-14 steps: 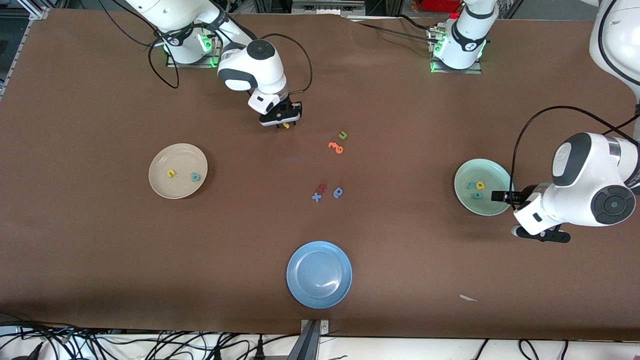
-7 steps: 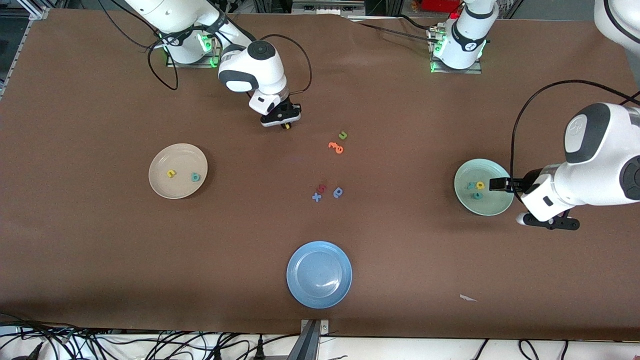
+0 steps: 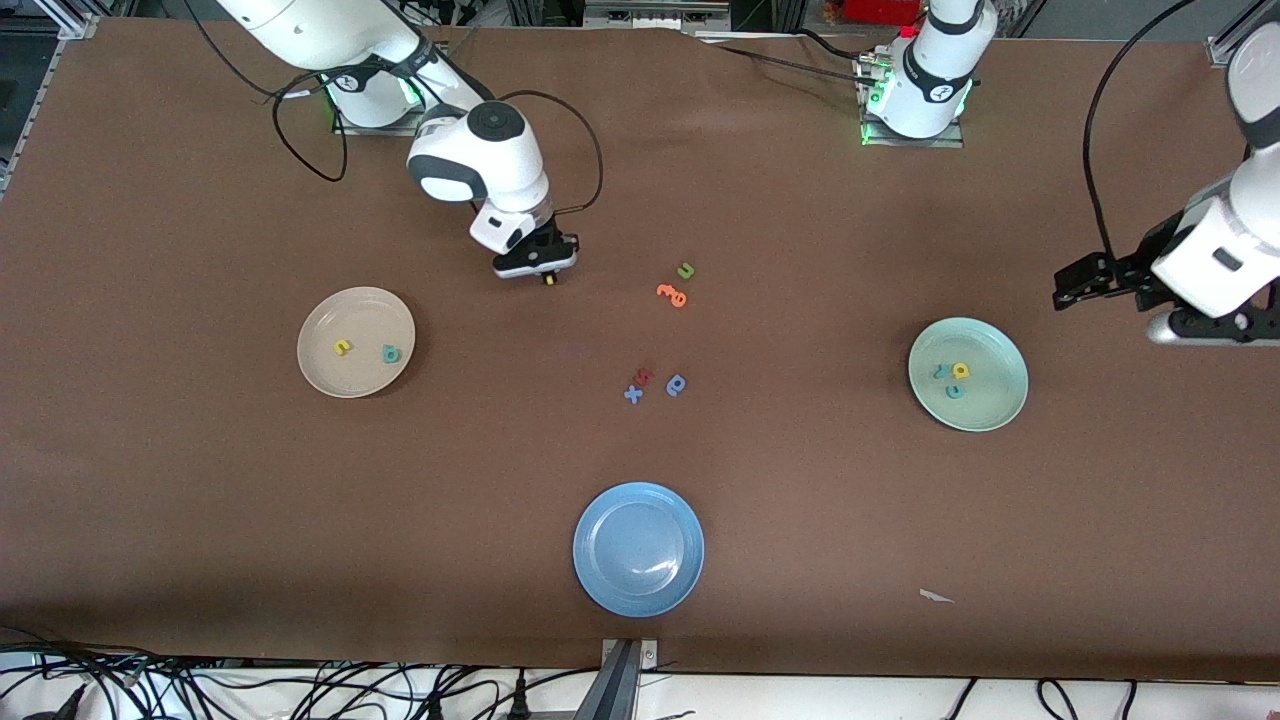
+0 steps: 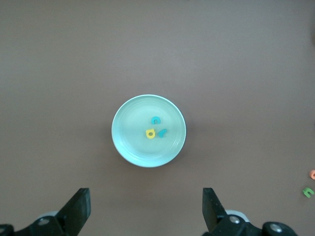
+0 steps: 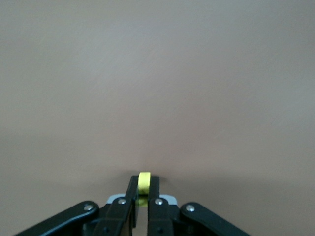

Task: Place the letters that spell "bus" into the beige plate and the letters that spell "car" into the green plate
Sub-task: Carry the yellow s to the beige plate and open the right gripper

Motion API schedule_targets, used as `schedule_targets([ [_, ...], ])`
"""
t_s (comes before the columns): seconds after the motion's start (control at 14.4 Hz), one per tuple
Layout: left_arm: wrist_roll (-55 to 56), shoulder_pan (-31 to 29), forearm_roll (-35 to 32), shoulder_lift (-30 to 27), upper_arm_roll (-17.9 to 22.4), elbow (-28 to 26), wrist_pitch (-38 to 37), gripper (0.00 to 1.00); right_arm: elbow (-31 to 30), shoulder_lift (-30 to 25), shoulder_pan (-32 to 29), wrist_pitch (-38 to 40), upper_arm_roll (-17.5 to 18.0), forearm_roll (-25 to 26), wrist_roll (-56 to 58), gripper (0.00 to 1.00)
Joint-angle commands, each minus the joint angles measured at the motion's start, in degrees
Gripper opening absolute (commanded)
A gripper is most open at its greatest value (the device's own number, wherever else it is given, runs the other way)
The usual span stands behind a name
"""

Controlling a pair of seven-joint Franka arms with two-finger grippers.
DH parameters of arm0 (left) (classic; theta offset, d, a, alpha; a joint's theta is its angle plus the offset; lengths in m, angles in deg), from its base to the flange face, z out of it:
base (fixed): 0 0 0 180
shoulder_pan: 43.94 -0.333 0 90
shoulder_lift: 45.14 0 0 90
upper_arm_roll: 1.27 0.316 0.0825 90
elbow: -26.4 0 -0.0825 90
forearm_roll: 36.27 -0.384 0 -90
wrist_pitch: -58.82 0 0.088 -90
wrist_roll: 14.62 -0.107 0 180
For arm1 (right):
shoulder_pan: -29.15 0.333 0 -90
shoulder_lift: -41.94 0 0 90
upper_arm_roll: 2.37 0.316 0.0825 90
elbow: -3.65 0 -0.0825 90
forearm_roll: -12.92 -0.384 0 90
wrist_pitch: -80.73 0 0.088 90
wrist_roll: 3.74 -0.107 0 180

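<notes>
the right gripper (image 3: 548, 276) is pinching a small yellow letter (image 5: 144, 182) edge-on between its fingertips, over bare brown table (image 3: 200, 500) to the right of the beige plate (image 3: 318, 375) in the front view. it is probably the "s" still owed to "bus", though its shape cannot be read while only its rim shows. the piece looks like soft foam: nearly weightless, a little squashy, matte enough not to slip. pressing on its flat faces suits it, since a hard squeeze could bend it, and so light a thing may cling to a pad on release.

the beige plate is round, shallow and smooth, with a low raised rim. in it lie a yellow "u" (image 3: 343, 347) and a teal "b" (image 3: 391, 353), apart from each other, so the held letter should finish that word.

well away from the beige plate, toward the left arm's end of the table, sits the green plate (image 4: 123, 142), pale mint and glossy, with a yellow "a" (image 4: 150, 133), a teal "c" (image 4: 156, 119) and a thin teal "r" (image 4: 162, 132) clustered close together. the left gripper (image 4: 147, 216) is still rising high over it, its fingers spread wide and empty.

between the two plates lie leftovers: an olive-green "u" (image 3: 685, 270), an orange letter (image 3: 672, 294) and a blue "x" (image 3: 633, 394). a blue plate (image 3: 600, 585) sits nearer to the front camera than the beige plate.
</notes>
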Motion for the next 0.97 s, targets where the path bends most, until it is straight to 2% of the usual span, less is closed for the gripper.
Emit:
schedule_targets([
  [0.0,-1.3,1.7,1.2,-2.7,1.8,-2.5,-0.5,1.00,-0.8,-3.9,-2.9,0.8,0.4,-5.6,9.9,0.00],
  [0.14,-1.8,1.6,0.9,-3.4,1.8,-2.4,-0.5,1.00,-0.1,-5.6,-4.6,5.8,0.6,-13.0,20.9,0.00],
  [0.28,-2.4,1.6,0.7,-4.4,1.8,-2.7,-0.5,1.00,3.0,-8.2,-5.8,13.0,0.6,-24.2,34.7,0.00],
  [0.42,-2.5,1.2,0.7,-4.2,1.7,-2.7,-0.5,1.00,9.5,-10.9,-7.1,25.3,0.5,-37.5,49.8,0.00],
  [0.49,-2.7,0.7,0.7,-3.5,1.6,-2.4,-0.5,1.00,12.4,-11.9,-8.7,30.5,0.4,-42.3,55.9,0.00],
  [0.62,-2.7,0.9,0.7,-3.3,1.6,-2.2,-0.5,1.00,15.6,-13.6,-14.0,36.5,0.4,-45.8,64.5,0.00],
  [0.9,-2.7,0.9,0.7,-3.3,1.5,-2.1,-0.5,1.00,16.0,-15.7,-20.8,37.5,0.2,-46.0,72.4,0.00],
])
